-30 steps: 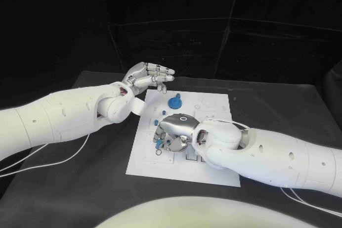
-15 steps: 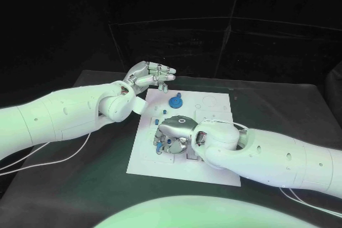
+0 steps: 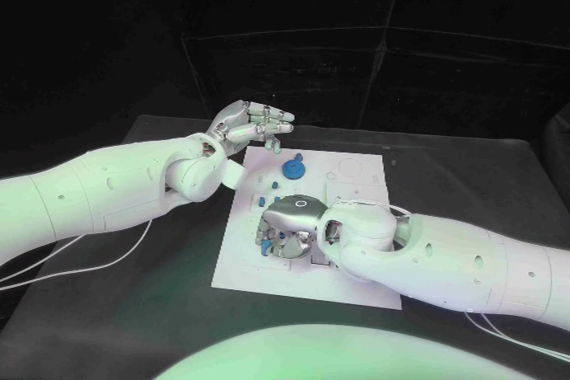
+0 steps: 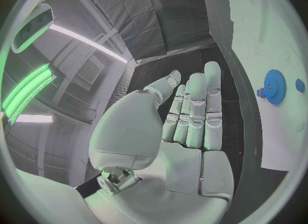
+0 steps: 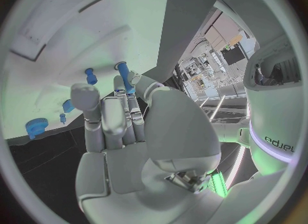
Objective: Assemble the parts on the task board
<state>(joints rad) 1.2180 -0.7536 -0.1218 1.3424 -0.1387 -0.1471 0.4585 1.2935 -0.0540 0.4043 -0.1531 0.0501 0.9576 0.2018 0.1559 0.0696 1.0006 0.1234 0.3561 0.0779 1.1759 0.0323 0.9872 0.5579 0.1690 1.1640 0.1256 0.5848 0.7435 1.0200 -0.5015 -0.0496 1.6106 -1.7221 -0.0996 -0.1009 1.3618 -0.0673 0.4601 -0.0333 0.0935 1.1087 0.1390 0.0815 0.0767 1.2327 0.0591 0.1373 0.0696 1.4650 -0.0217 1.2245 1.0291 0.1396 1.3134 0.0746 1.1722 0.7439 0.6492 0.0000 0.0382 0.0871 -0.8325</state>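
**Head view: right hand works a slim blue peg low on the board**

Head view shows the task board (image 3: 357, 274) at the table's (image 3: 475, 182) centre. The right hand (image 3: 289, 225) hovers palm-down over the board's seven o'clock region, its fingers (image 5: 125, 112) curled round a slim blue peg (image 5: 126, 79) in the right wrist view, pinching it near the tips. The left hand (image 3: 249, 125) floats off the board's eleven o'clock corner, holding nothing, fingers (image 4: 192, 108) straight and side by side.

A toothed blue gear (image 3: 291, 171) sits toward the board's twelve o'clock edge, with a small blue stud (image 4: 300, 85) just beside it in the left wrist view. Other small blue pieces (image 3: 263, 204) lie near the nine o'clock edge.

The peg looks like rigid moulded plastic: light, stiff, smooth enough to slip or twist between metal fingertips. Judging by its shape, a grip on the upper shaft, leaving the lower end free, suits seating it in a hole. The gear is best taken by its toothed rim or hub.
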